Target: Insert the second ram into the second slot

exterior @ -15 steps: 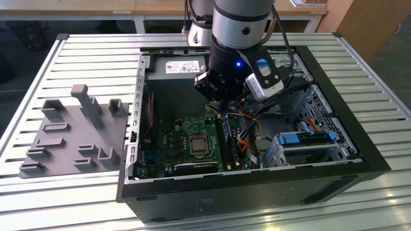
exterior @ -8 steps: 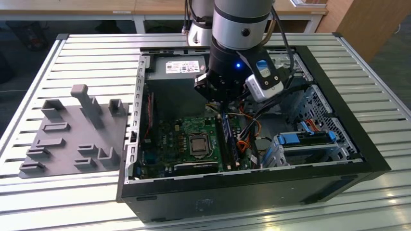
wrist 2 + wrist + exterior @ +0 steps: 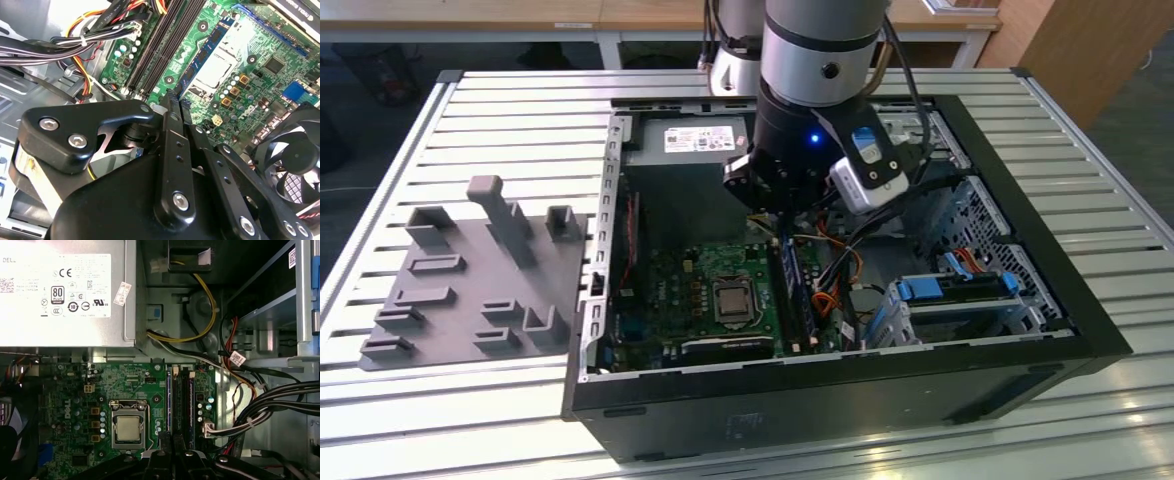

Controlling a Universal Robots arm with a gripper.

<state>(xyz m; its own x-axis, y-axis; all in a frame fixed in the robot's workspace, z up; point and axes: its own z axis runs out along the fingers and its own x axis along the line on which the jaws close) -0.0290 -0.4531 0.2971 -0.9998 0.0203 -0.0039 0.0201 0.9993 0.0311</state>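
The hand (image 3: 174,445) hangs inside the open computer case (image 3: 827,410) on the slatted worktop (image 3: 494,110). It is narrow, fingertips (image 3: 171,115) nearly touching, above the memory slots (image 3: 184,400). In the exterior view a thin blue stick, apparently the second ram (image 3: 791,290), stands on edge at the processor socket's (image 3: 731,300) 3 o'clock.

Lab: robot arm (image 3: 821,60), open PC case (image 3: 827,410), slatted bench (image 3: 520,110).

The slatted metal bench (image 3: 520,110) carries an open black computer case (image 3: 854,400) and, beside it, a grey holder plate (image 3: 474,282).
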